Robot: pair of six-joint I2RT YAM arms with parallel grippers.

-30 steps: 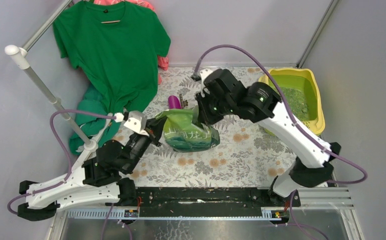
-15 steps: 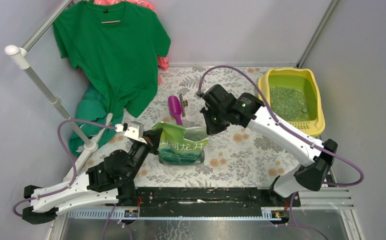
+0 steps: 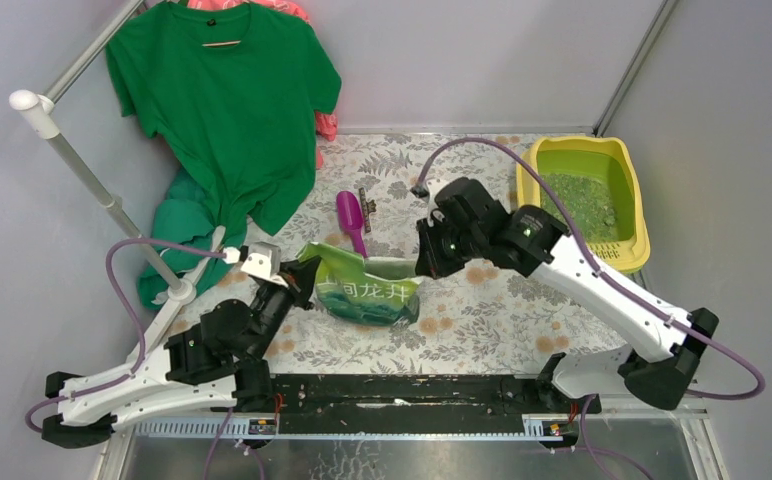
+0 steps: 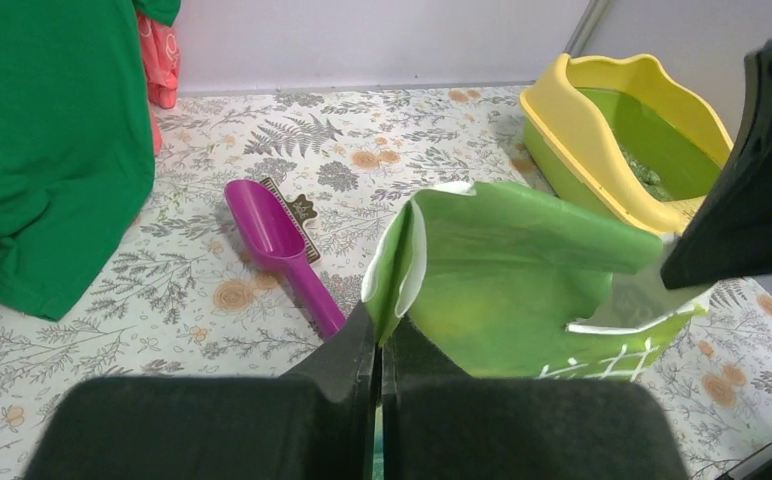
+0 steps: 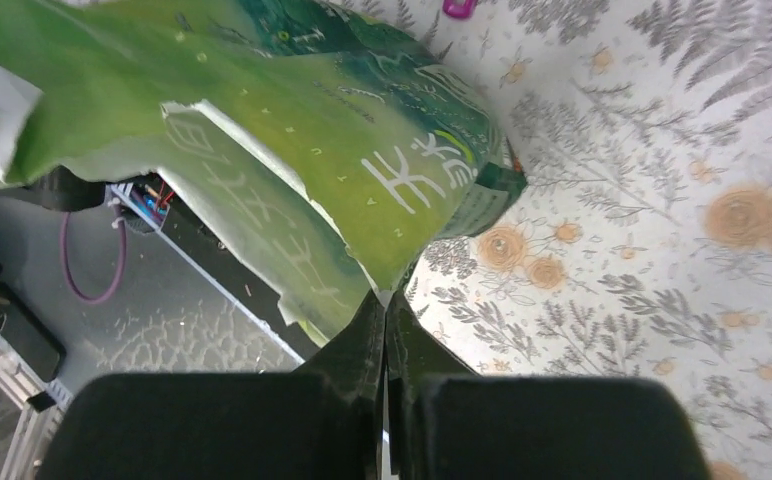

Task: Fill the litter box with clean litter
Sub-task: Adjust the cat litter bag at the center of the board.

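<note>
Left hand and right hand are each pinched shut on opposite top edges of the green bag, frame centre. Upper right, the litter box holds a thin layer of clean litter. Advice: carry the bag's mouth over the rim, hold it taut, tip slowly.

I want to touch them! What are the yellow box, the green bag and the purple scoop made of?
The litter box looks like hard plastic: smooth, moulded, slightly shiny rim. The green bag is probably thin plastic film: glossy, printed, creased. The purple scoop seems rigid plastic: one even colour.
</note>
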